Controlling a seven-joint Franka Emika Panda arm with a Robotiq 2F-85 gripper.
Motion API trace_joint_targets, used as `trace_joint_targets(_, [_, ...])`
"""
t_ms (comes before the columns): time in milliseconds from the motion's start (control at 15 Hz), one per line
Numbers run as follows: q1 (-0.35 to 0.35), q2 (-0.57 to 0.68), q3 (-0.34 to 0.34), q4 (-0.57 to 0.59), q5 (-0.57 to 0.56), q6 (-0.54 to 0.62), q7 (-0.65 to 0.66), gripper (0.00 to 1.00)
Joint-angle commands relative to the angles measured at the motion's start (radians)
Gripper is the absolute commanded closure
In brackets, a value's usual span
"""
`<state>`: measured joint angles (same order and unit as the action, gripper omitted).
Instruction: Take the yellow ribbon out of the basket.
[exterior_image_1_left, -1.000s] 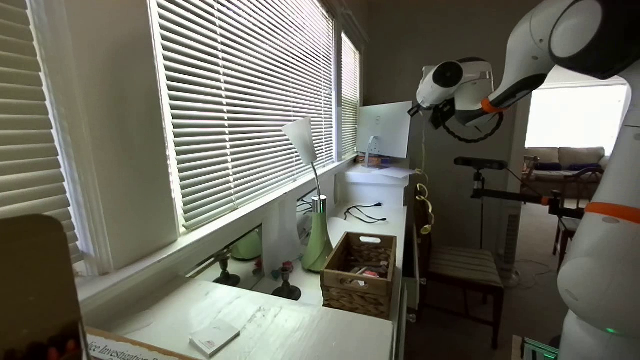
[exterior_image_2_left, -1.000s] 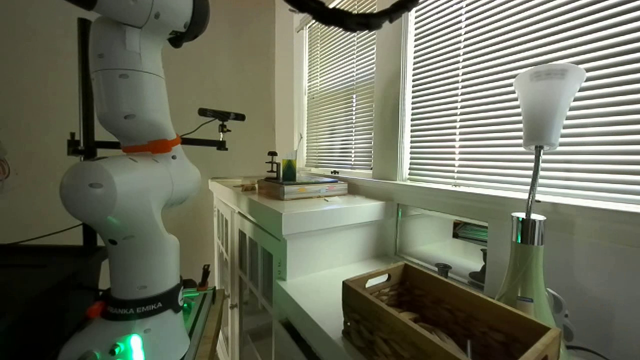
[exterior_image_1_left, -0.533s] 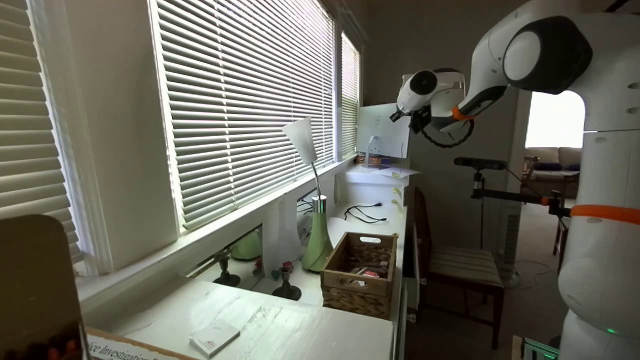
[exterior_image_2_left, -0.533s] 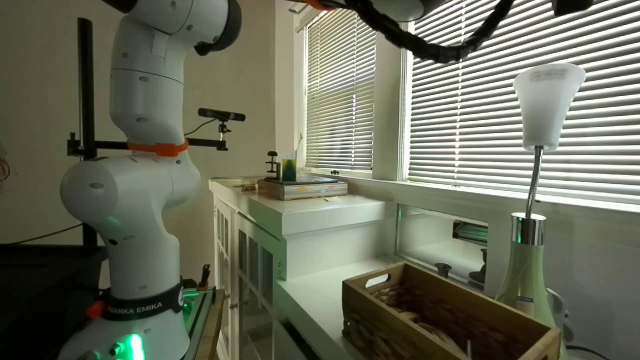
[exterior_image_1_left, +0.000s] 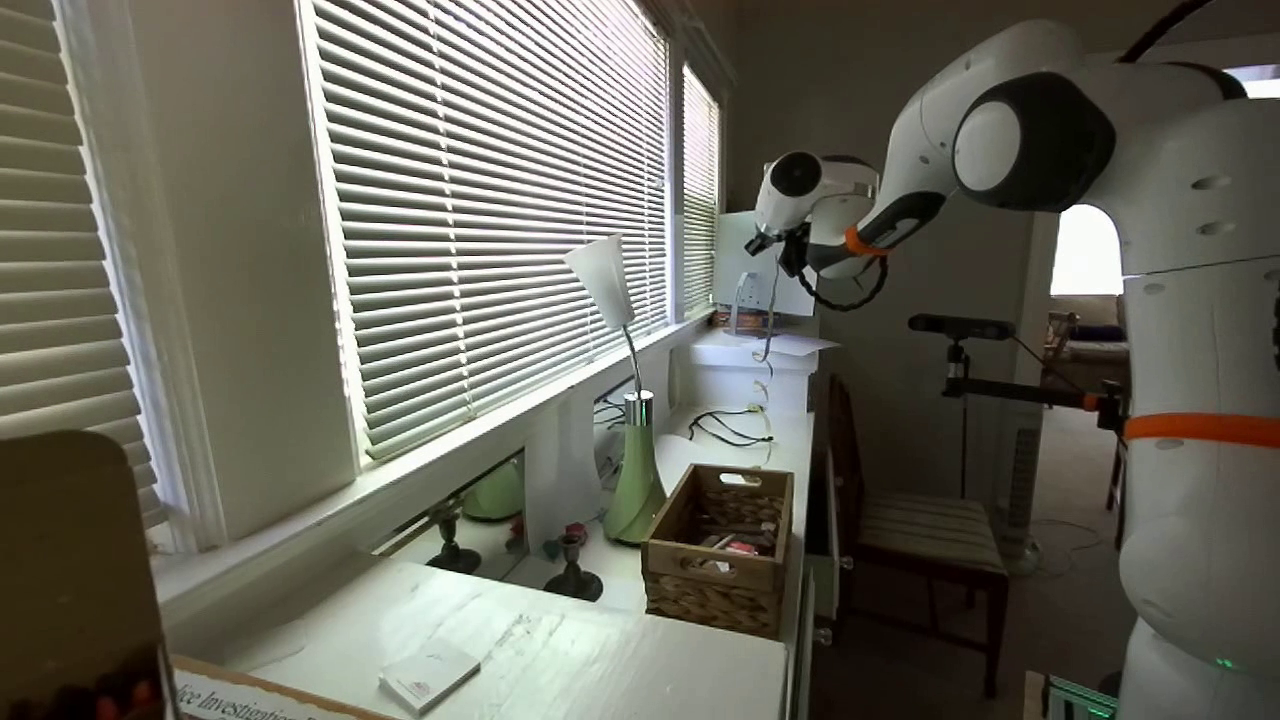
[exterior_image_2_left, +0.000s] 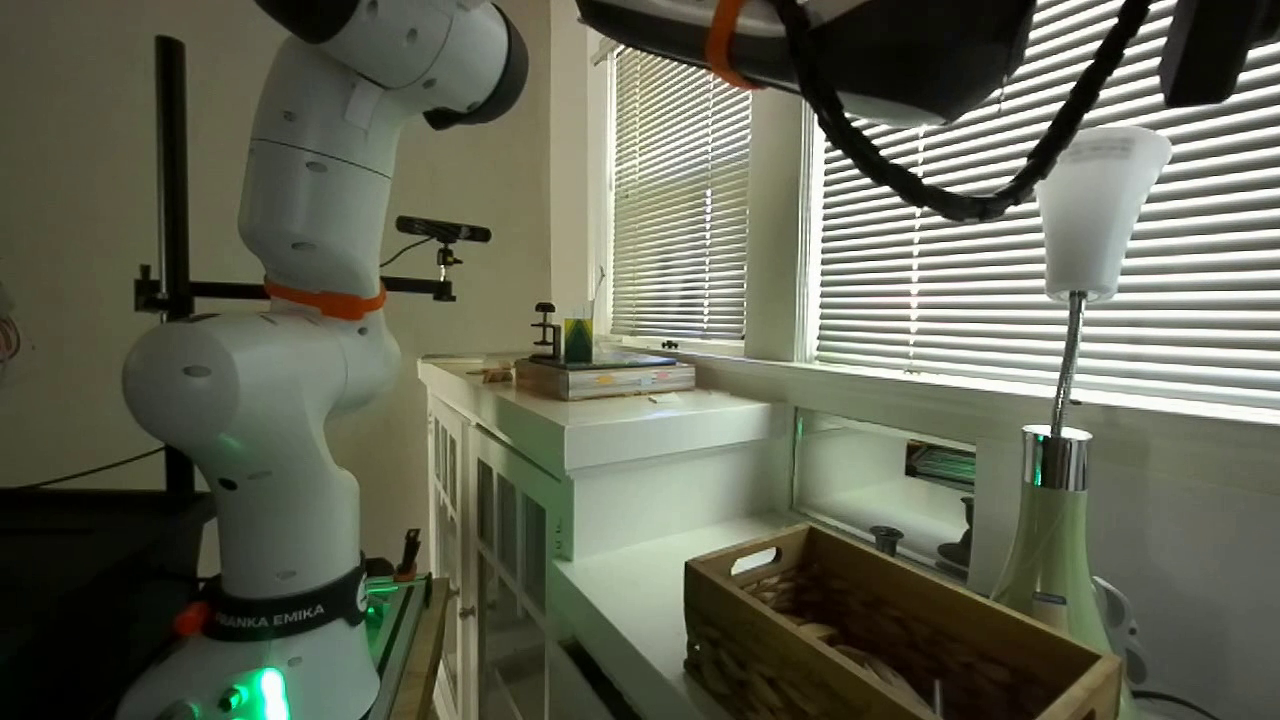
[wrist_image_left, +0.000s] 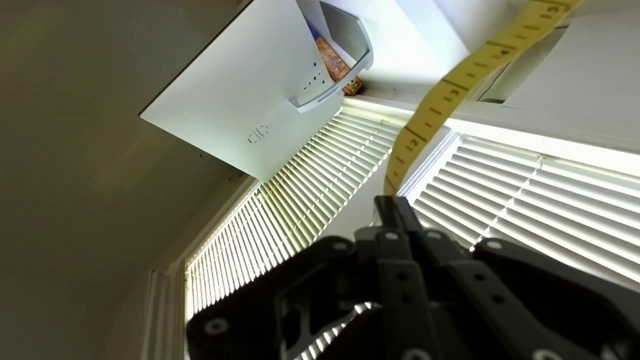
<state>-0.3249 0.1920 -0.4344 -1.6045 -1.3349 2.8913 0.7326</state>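
Note:
The yellow ribbon (wrist_image_left: 442, 100) is a flat yellow strip with printed marks and numbers, like a measuring tape. My gripper (wrist_image_left: 397, 200) is shut on one end of it in the wrist view. In an exterior view, the ribbon (exterior_image_1_left: 771, 320) hangs long and thin below the gripper (exterior_image_1_left: 787, 252), its lower part over the counter beyond the basket. I cannot tell whether its end touches anything. The brown wicker basket (exterior_image_1_left: 715, 595) stands on the counter, well below and apart from the gripper. It also shows in an exterior view (exterior_image_2_left: 740, 630), where the ribbon and fingertips are out of view.
Small mixed items (exterior_image_1_left: 740, 547) lie inside the basket. A green lamp (exterior_image_1_left: 635, 480) stands beside it, near the window blinds (exterior_image_1_left: 500, 200). A candle holder (exterior_image_1_left: 573, 580), a black cord (exterior_image_1_left: 730, 430) and a monitor (exterior_image_1_left: 738, 240) are on the counter. A chair (exterior_image_1_left: 930, 530) stands beside the counter.
My arm has swung from the chair side toward the window and slightly lower. The ribbon, held throughout, has moved with it from beside the counter to over the counter. The basket has not moved.

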Motion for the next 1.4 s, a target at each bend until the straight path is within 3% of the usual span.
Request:
trace_joint_targets(0, [0.015,0.057,0.035,0.066,0.069,-0.076,-0.091,1.00])
trace_joint_targets(333, [0.025,0.112,0.070,0.086,0.091,-0.136,-0.135,1.00])
trace_joint_targets(1067, [0.023,0.142,0.092,0.065,0.072,-0.129,-0.126,1.00])
trace_joint_targets(1333, [0.049,0.180,0.140,0.083,0.089,-0.141,-0.138,1.00])
